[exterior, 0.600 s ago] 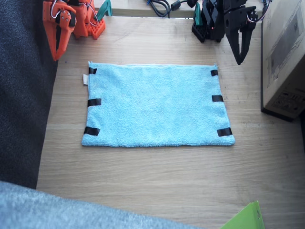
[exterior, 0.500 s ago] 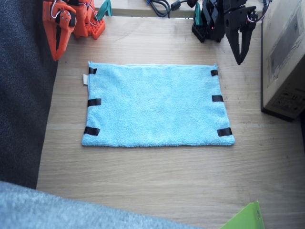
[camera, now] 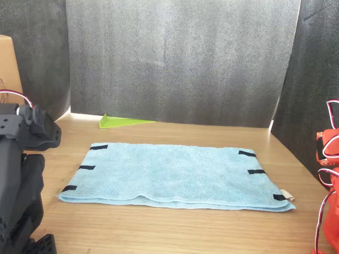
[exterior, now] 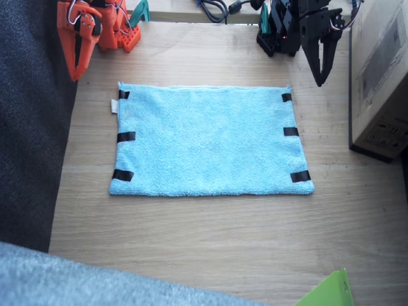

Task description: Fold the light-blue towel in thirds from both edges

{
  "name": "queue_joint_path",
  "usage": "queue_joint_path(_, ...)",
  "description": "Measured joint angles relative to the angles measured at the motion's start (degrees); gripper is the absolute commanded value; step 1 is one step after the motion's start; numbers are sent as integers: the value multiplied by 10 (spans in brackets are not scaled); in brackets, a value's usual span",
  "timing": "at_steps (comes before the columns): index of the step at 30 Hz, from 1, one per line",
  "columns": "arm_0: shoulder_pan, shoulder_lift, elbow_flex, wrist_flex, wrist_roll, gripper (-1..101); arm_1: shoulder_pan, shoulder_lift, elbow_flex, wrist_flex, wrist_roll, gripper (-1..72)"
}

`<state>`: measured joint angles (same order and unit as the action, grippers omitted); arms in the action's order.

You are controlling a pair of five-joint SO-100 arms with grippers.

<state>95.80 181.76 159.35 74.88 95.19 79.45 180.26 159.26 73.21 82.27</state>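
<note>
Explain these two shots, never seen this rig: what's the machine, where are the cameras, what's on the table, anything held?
Two small robot arms share a wooden table. One camera looks down from above; the other stands low at the arms' end, facing a dark backdrop. The orange right arm's gripper and the black left arm's gripper both hang near their bases, holding nothing. A rectangular sky-blue fluffy towel lies flat between them, with black tape strips along each short edge. A cardboard box and a lime-green sheet sit at the table's margins.

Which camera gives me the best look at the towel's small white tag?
The fixed view: the white tag sticks out clearly from the light-blue towel beside a tape strip. The front view shows it only low and edge-on at a corner.
</note>
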Motion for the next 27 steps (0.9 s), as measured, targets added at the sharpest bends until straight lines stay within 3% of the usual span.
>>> queue_joint_path(18, 0, 0, 0, 0, 0, -3, 0, 0, 0, 0, -11, 0)
queue_joint_path(27, 1, 0, 0, -3, 5, -4, 7, 0, 0, -1, -44, -1)
